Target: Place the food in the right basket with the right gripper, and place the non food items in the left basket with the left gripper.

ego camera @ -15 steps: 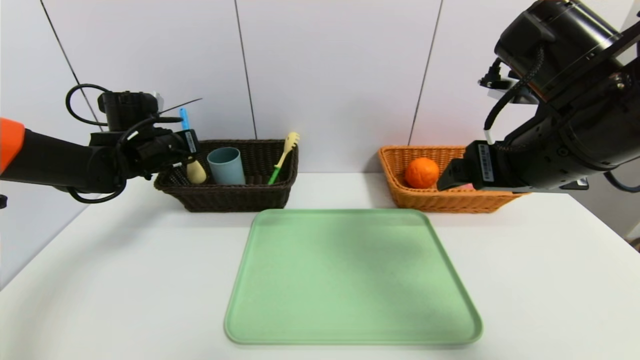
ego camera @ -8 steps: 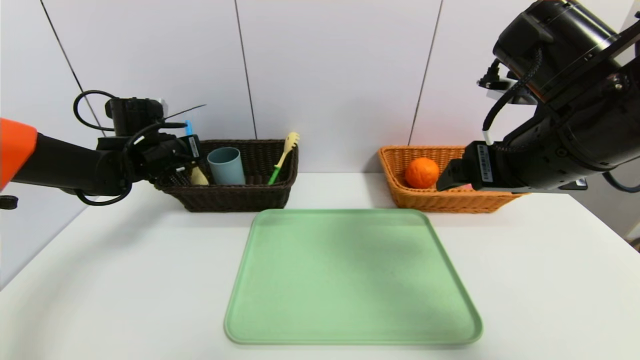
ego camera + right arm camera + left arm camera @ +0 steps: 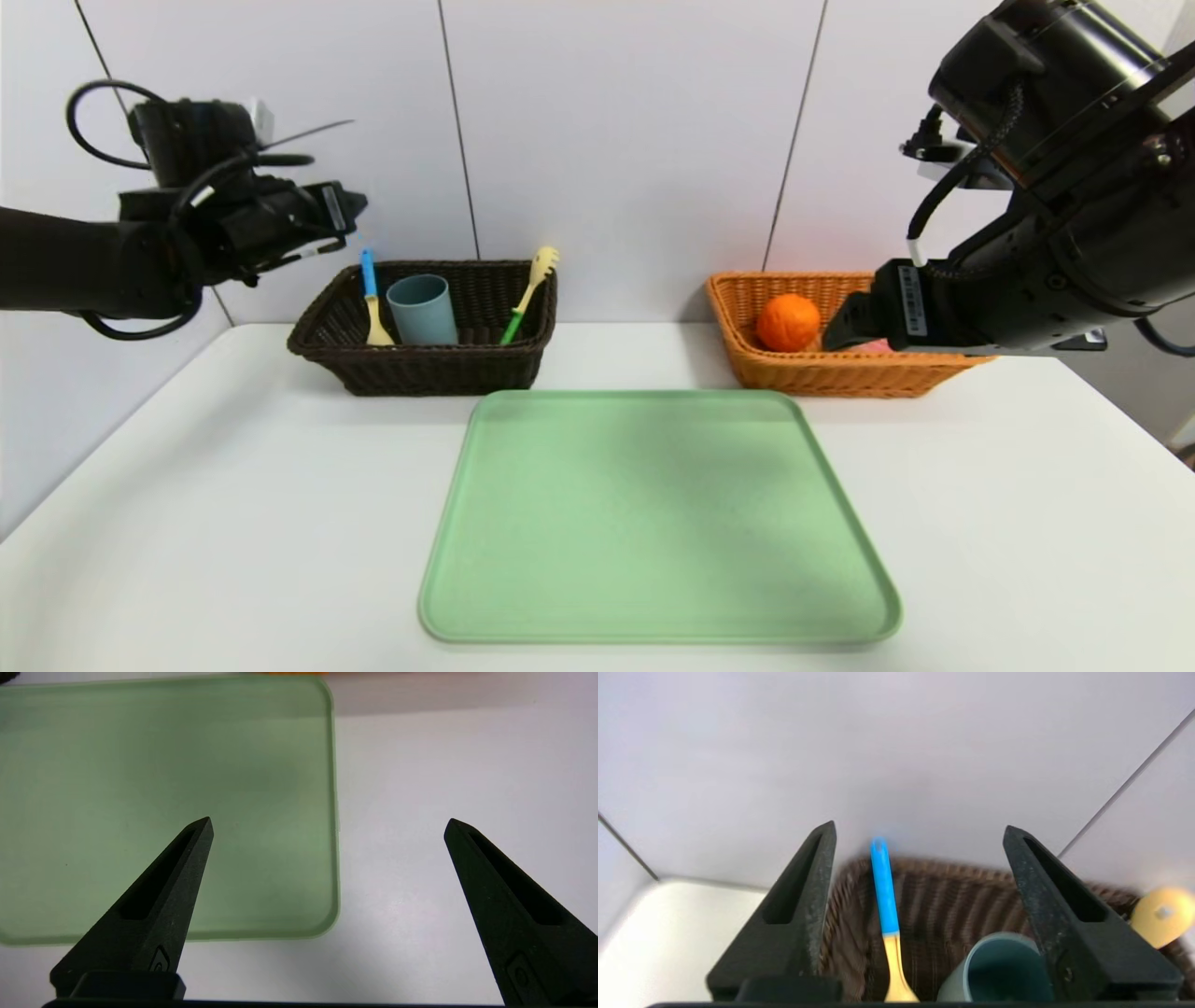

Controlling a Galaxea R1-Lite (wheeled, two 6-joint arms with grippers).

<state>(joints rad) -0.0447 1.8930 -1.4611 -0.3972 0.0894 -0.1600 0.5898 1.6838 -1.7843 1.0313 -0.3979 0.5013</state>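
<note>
The dark brown left basket [image 3: 420, 369] holds the grey-blue cup [image 3: 422, 310], a blue-handled spoon [image 3: 371, 294] leaning at its left end and a green-handled spoon [image 3: 525, 297] against its right end. My left gripper [image 3: 344, 210] hangs open and empty above the basket's left end. In the left wrist view the blue-handled spoon [image 3: 883, 882] and the cup [image 3: 999, 970] lie below the open gripper [image 3: 920, 828]. The orange [image 3: 787, 322] sits in the tan right basket [image 3: 747, 308]; a pink sliver of the peach [image 3: 874, 347] shows behind my right gripper [image 3: 836, 331], which is open and empty [image 3: 327, 821].
A green tray [image 3: 653, 513] lies bare in the middle of the white table [image 3: 233, 485], in front of both baskets. The right wrist view looks down on a tray corner [image 3: 322, 914]. A white panelled wall stands just behind the baskets.
My left gripper opened and let go of the blue-handled spoon, which now leans inside the dark basket. The gripper then rose up and to the left. The right arm barely moved.
</note>
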